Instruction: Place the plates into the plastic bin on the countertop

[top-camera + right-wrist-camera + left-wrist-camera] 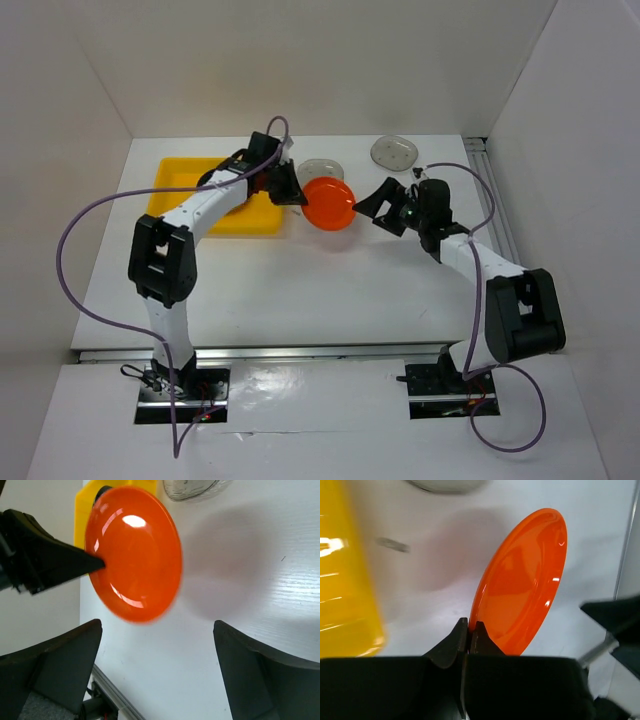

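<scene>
Edgewise, orange plate in left gripper

Left arm: reaches to upper centre of frame.
Left gripper: pinched on orange plate rim.
Right gripper: centre right, jaws wide apart.

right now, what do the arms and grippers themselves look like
The left arm and right arm are white links with chunky black joint housings on metal base plates. The left gripper and right gripper each have two black wedge-shaped fingers. A purple cable loops along each arm.
</scene>
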You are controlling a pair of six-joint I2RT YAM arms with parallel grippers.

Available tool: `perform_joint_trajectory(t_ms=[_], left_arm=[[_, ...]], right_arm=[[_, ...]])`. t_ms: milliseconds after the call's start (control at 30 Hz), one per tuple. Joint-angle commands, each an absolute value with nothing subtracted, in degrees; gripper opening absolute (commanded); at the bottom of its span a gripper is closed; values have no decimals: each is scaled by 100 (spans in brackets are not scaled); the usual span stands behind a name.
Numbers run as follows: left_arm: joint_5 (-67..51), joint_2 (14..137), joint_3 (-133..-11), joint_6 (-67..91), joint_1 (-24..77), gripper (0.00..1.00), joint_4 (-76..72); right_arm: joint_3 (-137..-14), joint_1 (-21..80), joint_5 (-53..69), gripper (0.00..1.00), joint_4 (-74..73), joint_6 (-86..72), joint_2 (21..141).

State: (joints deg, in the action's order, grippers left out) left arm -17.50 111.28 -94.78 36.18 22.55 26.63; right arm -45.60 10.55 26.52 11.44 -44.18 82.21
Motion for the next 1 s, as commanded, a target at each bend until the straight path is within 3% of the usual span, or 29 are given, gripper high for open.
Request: perform_joint_trajectory(t_ms=[0,233,467,567,633,800,967], left_arm=[[-985,10619,-9300,4094,1312,0,2672],[-678,10230,-8543,4596,-438,0,1934],[-440,10713,-8666,4649,-746,0,1934],[-439,10854,-8666,4702,-800,1,1934],[-361,10959,-8815,4754,-800,11,2100],[-141,11021,-8763,4825,-905,22,2206],[-79,11021,-8895,4772,-957,71,2364]], right_arm=[[-4509,1177,2392,100,1242,-4281,7989],[-3807,1310,1828,100,939,-3647,7840],[-3560,1310,1441,100,1458,-3490,8453],[-4042,1161,1617,100,1547,-3376,9086],[-4288,1107,1679,100,1608,-3375,9657],[-5281,1107,1810,100,1731,-3489,10651],[-6447,976,2204,100,1697,-3744,11688]])
